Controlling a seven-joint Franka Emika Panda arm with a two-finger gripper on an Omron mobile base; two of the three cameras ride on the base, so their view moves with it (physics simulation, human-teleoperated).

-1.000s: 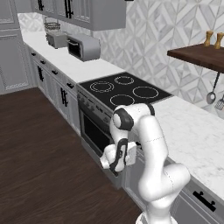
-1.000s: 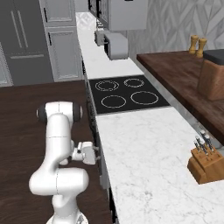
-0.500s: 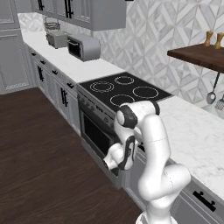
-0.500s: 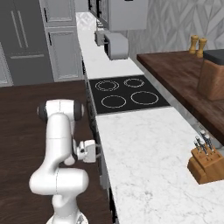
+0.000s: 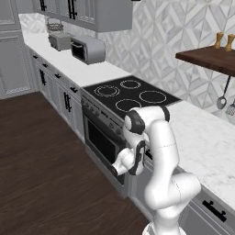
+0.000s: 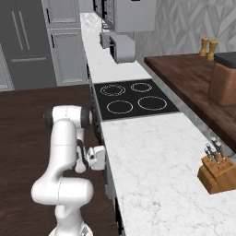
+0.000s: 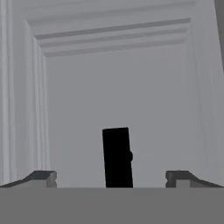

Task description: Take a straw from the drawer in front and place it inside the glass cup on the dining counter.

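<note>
Two dark finger tips of the gripper (image 7: 111,177) spread wide, empty, straddling the short black bar handle (image 7: 117,157) on the closed light-grey drawer (image 7: 118,100) under the worktop's front edge. Rigid handle, not yet gripped; likely smooth sliding.

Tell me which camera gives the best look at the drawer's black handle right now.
The hand view: the black handle stands centred on the light-grey drawer front, between the fingertips of the open end effector. In the left and right base views the arm's hand sits low against the cabinet fronts, and I can't pick the handle out there.
</note>
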